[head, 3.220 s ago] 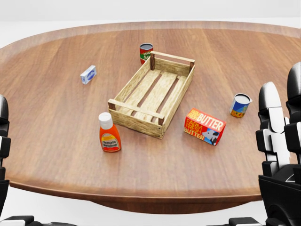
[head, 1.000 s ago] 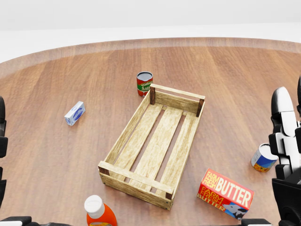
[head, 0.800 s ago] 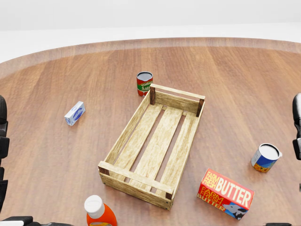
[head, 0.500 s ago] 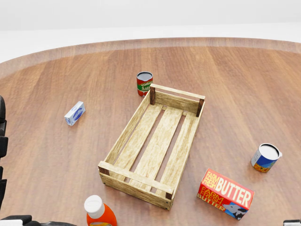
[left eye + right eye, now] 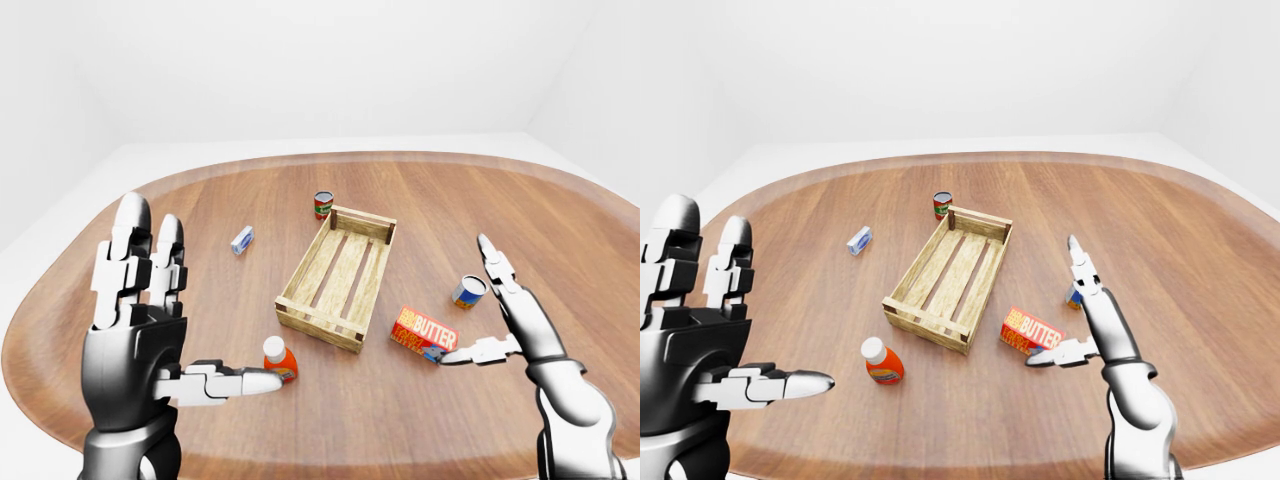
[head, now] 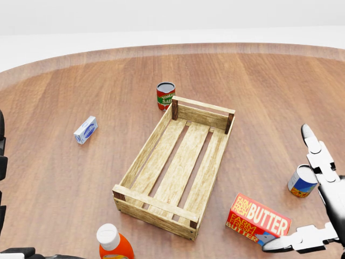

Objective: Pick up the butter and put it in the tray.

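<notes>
The butter (image 6: 260,222) is a red-and-orange box lying flat on the wooden table, just right of the tray's near end. The tray (image 6: 146,148) is an empty slatted wooden crate in the middle of the head view. My right hand (image 6: 285,187) is open beside the butter, with the thumb (image 6: 294,242) reaching to the box's lower right corner and the long finger pointing up the view. My left hand (image 5: 215,295) is raised at the left of the left-eye view, open and holding nothing.
A red tomato can (image 6: 165,95) stands at the tray's far end. A blue-and-yellow can (image 6: 302,181) sits right of the butter, close to my right hand. An orange bottle with a white cap (image 6: 114,244) is below the tray's left corner. A small blue-white box (image 6: 85,129) lies at left.
The camera came closer earlier. Since a second ago my right hand came in from the right edge of the head view, open, with its thumb at the butter.
</notes>
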{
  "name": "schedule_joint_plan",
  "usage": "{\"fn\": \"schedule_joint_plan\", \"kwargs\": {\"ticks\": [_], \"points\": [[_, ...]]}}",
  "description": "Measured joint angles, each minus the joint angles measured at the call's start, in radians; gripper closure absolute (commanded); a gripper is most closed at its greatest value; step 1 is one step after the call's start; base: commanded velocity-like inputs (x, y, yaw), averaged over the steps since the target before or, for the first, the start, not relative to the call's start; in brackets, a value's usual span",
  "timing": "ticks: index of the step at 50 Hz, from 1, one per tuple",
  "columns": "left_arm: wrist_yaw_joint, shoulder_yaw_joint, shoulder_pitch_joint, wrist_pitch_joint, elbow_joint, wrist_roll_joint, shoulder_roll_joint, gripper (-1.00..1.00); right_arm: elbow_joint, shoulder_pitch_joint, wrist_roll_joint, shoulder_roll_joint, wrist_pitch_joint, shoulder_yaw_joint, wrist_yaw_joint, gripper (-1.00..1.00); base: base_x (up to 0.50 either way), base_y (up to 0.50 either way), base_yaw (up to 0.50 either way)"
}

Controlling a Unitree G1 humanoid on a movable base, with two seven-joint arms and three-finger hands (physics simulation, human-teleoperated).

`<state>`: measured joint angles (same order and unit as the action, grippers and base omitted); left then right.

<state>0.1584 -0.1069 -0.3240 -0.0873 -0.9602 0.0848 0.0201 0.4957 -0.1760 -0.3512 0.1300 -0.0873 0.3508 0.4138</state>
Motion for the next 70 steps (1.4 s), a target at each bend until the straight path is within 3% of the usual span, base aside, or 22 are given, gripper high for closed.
{"fn": "schedule_joint_plan", "kwargs": {"ticks": [44, 70], "points": [[0.001, -0.003, 0.001, 0.0, -0.004, 0.003, 0.001, -1.0, -0.683, 0.206, 0.067, 0.174, 0.0, -0.09, -0.121, -1.0, 0.0, 0.0, 0.0], [0.001, -0.007, 0.002, 0.0, -0.004, 0.005, 0.001, -1.0, -0.856, 0.251, 0.026, 0.193, 0.013, -0.15, -0.177, -1.0, 0.0, 0.0, 0.0]]}}
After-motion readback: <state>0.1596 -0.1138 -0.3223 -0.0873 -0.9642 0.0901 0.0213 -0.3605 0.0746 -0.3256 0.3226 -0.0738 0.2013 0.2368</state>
